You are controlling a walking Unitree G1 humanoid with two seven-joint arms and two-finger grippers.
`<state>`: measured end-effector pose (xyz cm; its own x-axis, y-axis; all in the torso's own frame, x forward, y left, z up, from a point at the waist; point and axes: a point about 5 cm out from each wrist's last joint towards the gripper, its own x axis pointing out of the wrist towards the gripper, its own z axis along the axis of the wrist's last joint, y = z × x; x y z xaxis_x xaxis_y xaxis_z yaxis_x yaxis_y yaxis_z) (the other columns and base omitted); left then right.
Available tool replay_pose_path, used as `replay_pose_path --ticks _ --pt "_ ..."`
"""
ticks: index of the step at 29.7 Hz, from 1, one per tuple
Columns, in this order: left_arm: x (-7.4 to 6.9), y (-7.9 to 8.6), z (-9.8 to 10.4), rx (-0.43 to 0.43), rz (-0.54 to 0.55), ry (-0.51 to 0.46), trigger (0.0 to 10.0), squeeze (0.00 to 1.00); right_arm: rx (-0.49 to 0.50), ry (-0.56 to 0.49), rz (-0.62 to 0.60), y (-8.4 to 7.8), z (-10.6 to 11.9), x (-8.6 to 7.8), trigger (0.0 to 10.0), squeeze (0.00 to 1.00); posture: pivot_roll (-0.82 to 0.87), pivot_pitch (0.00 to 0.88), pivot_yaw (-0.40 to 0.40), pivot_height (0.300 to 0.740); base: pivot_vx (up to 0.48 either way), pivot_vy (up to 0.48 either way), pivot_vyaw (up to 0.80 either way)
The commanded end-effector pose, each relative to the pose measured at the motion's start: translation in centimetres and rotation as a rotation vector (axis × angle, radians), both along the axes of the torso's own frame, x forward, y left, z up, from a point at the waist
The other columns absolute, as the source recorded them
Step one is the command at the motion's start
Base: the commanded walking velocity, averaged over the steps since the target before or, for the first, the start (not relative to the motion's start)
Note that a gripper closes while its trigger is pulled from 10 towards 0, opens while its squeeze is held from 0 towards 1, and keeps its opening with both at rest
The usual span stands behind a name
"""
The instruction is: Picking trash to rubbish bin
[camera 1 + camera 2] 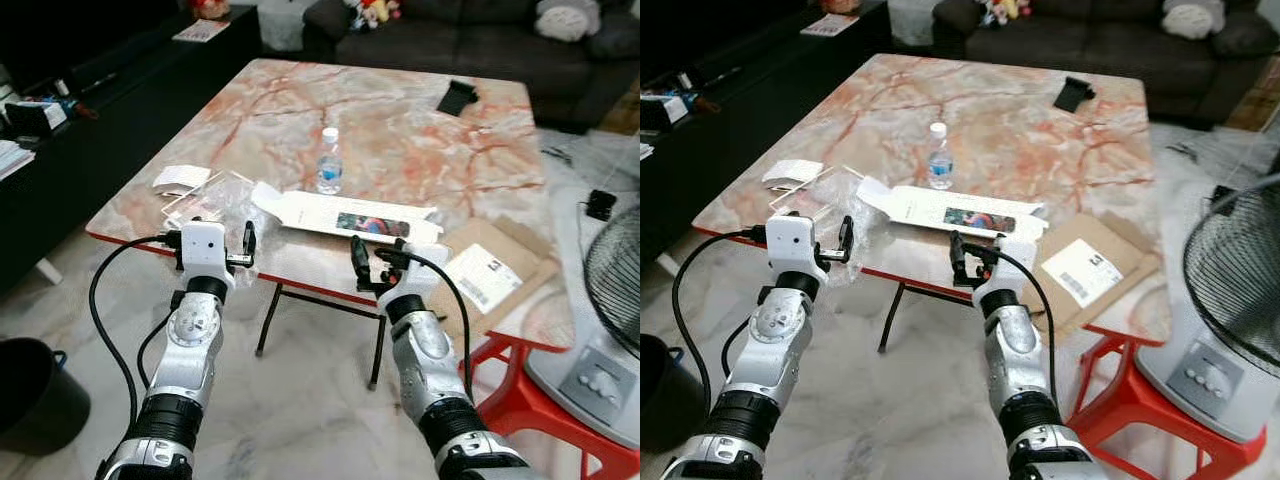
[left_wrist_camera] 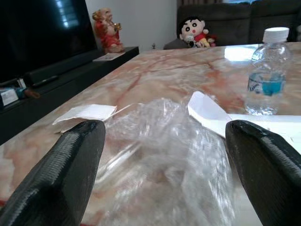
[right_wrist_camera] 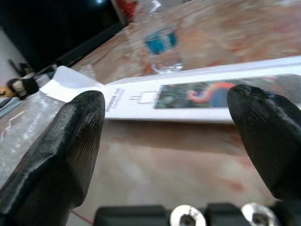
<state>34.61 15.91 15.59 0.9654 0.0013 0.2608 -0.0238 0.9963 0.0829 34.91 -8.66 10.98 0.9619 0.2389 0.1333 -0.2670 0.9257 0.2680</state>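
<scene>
Nothing is picked up yet, as far as can be judged: the clear plastic wrap [image 1: 215, 200], white paper [image 1: 180, 178], long white box [image 1: 345, 217] and water bottle [image 1: 329, 161] are all seen lying on the marble table [image 1: 400, 120] at mid frame. The left gripper [image 1: 228, 245] is held spread and empty at the near table edge facing the wrap, the right gripper [image 1: 372, 262] spread and empty before the box. The dark bin [image 1: 25, 385] sits at lower left, so every drop is to the left.

On the tabletop [image 1: 400, 130], a bottle [image 1: 329, 161] stands mid-frame behind a long flat box [image 1: 350, 217]. Plastic wrap [image 1: 215, 205] lies left of the box. A fan [image 1: 612, 290] stands at the right edge, a bin [image 1: 30, 385] lower left.
</scene>
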Motion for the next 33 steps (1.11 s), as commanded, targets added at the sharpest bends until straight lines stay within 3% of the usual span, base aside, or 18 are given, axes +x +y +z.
replay_pose_path --ticks 1,17,33 --pt "-0.1 -0.1 0.1 -0.005 -0.004 -0.010 10.0 0.00 -0.002 -0.014 -0.001 -0.2 0.5 0.3 10.0 0.00 0.06 0.092 0.022 0.740 0.307 0.000 0.00" --pt "-0.5 -1.0 0.0 0.000 -0.032 -0.017 10.0 0.00 -0.005 -0.006 0.004 -0.2 0.3 0.2 10.0 0.00 0.06 0.096 0.024 0.740 0.301 0.000 0.00" --pt "-1.2 -1.4 -0.6 0.003 -0.050 0.005 10.0 0.00 -0.001 -0.001 0.009 -0.1 0.1 0.0 10.0 0.00 0.06 0.103 0.026 0.740 0.000 0.000 0.00"
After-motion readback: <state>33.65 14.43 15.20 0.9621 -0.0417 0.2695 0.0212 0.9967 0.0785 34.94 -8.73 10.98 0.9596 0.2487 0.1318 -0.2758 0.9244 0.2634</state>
